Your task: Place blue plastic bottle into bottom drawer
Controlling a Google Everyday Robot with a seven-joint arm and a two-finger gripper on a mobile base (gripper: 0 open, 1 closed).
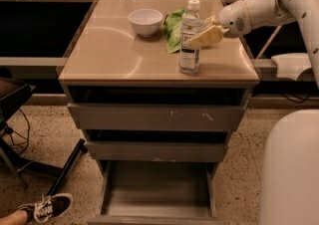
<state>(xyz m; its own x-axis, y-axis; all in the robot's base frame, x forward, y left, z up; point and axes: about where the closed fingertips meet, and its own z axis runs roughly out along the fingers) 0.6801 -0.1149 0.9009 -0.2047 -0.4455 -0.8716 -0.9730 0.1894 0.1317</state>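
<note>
The blue plastic bottle (189,57) stands upright on the cabinet top (119,55), toward the cabinet's right front corner, its white cap up and its dark label facing the camera. The gripper (197,39) is above the right side of the cabinet top, right against the bottle's upper body at about label height. Its tan tip overlaps the bottle from the right. I cannot tell whether the claw is clamped on the bottle or only lying against it. The white arm (259,7) reaches in from beyond the cabinet's right edge.

Toward the back of the cabinet top sits a white bowl (145,21), and just beside it a green snack bag (173,30), partly hidden behind the bottle.

On the cabinet's front, the bottom drawer (157,191) is pulled out, its flat grey floor bare. Above it are the middle drawer front (157,150) and the scratched top drawer front (157,118), each with a dark gap over it. On the floor left of the cabinet lies a dark sneaker (47,208), and to its right is the robot's white body (291,169)
</note>
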